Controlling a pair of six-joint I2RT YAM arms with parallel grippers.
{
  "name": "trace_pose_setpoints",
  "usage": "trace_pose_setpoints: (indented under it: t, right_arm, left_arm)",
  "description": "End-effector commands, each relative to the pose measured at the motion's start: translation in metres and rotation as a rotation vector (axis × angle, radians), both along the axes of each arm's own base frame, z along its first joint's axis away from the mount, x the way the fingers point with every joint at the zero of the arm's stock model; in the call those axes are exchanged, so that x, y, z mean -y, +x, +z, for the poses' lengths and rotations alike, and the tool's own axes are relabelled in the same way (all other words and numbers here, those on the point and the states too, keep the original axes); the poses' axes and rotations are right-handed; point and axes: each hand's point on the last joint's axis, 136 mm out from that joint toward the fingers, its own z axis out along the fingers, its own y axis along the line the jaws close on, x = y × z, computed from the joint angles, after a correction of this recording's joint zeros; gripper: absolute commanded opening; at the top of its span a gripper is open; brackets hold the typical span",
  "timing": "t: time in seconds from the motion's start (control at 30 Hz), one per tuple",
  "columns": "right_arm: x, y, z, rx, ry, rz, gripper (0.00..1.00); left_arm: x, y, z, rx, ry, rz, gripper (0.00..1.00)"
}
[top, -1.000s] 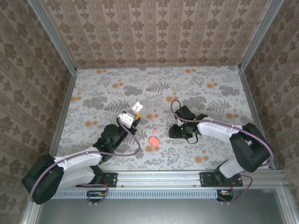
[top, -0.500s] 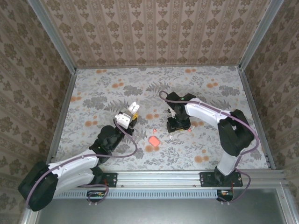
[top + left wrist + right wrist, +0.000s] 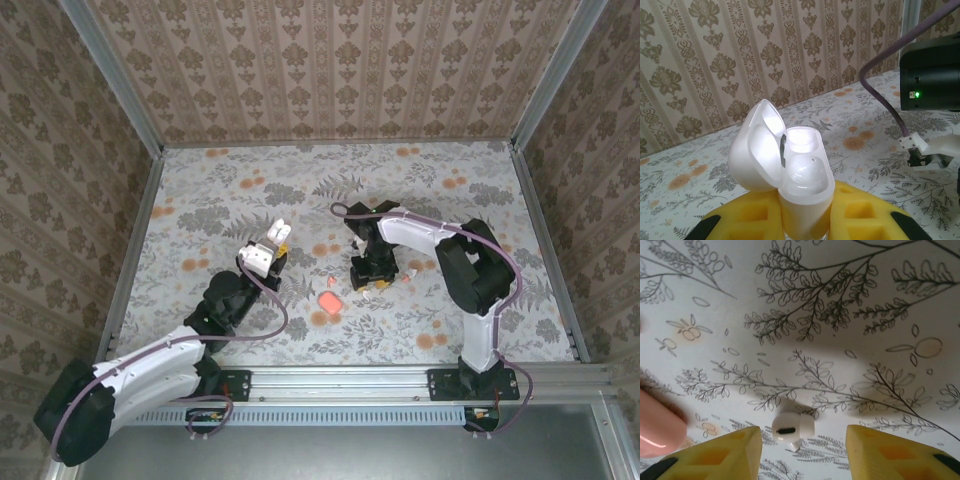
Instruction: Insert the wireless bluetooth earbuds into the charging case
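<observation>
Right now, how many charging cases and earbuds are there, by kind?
Charging cases: 2 (white case, pink case)
Earbuds: 2 (white earbud, pinkish-red earbud)
Total: 4

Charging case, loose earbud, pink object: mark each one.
Charging case (image 3: 807, 175): left wrist view, white body under the open lid.
Earbud (image 3: 791, 426): right wrist view, middle of its white body.
Pink object (image 3: 328, 300): top external view, its centre.
</observation>
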Motion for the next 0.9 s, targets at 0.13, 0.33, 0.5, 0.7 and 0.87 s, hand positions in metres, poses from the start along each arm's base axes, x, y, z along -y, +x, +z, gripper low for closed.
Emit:
trace_pose_setpoints:
  t: [0.13, 0.33, 0.5, 0.7, 0.87]
  right_arm:
    - [-0.011, -0.005, -0.005, -0.055, 0.032, -0.020, 0.46]
    - [-0.013, -0.007, -0.010, -0.067, 0.041, -0.028, 0.42]
    - [-0.014, -0.009, -0.014, -0.079, 0.042, -0.031, 0.40]
    - [-0.012, -0.009, -0.016, -0.075, 0.032, -0.030, 0.31]
    - [-0.010, -0.009, -0.014, -0.063, 0.031, -0.035, 0.26]
  left_arm:
    - [-0.006, 0.001, 0.000, -0.009, -0.023, 0.022, 0.08]
    - [-0.006, 0.002, -0.001, -0.014, -0.024, 0.022, 0.08]
    - [-0.007, 0.002, 0.000, -0.015, -0.026, 0.023, 0.08]
    - [-0.007, 0.002, -0.001, -0.019, -0.024, 0.023, 0.08]
    - [-0.007, 0.002, -0.005, -0.032, -0.019, 0.022, 0.08]
